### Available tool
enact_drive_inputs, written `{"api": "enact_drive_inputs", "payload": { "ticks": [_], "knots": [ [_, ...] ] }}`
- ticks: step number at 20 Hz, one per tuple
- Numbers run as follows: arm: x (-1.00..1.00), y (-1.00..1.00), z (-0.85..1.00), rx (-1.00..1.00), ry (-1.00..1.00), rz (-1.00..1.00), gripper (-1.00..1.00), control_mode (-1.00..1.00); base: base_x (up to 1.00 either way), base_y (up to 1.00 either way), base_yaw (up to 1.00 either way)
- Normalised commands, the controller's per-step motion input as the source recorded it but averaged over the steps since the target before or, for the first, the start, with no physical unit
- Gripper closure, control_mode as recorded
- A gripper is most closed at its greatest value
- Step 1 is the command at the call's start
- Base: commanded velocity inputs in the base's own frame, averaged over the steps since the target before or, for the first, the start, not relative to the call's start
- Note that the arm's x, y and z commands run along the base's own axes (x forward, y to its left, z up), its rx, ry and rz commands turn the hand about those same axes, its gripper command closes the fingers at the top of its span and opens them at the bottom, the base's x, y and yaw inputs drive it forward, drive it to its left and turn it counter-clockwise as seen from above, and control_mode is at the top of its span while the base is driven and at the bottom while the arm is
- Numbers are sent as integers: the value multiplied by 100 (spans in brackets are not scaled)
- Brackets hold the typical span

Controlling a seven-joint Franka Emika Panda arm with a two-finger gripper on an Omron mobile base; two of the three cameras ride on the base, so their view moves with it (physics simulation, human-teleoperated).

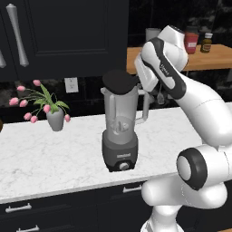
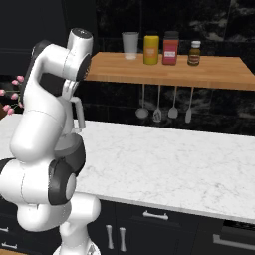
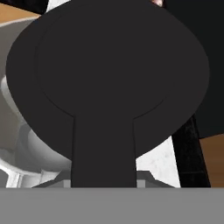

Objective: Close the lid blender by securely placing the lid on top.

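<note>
The gripper (image 1: 139, 83), clamped on the tab of the lid (image 1: 119, 81), holds the disc slightly tilted just over the mouth of the blender (image 1: 120, 129), tab pointing to 3 o'clock toward the arm.

Black lid (image 1: 118, 82) in my grip, plain matte, no pattern. Blender (image 1: 120, 131): translucent grey jar, dark grey base. Counter (image 1: 54, 154) white marble, faint grey veins. Pink flowers (image 1: 34, 102) in grey vase (image 1: 55, 120). Shelf (image 2: 169, 69) tan wood; yellow jar (image 2: 151, 49), red jar (image 2: 170, 48).
</note>
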Motion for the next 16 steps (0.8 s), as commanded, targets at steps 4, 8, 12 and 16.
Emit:
{"api": "enact_drive_inputs", "payload": {
  "ticks": [4, 8, 12, 16],
  "knots": [
    [1, 0, 0, -7, 0, 0, 100, -100, 0, 0, 0],
    [-5, 0, 0, -7, -5, 1, 100, -100, 0, 0, 0],
    [7, 0, 0, -4, -1, 0, 100, -100, 0, 0, 0],
    [16, 0, 0, -2, 0, 1, 100, -100, 0, 0, 0]
  ]
}}
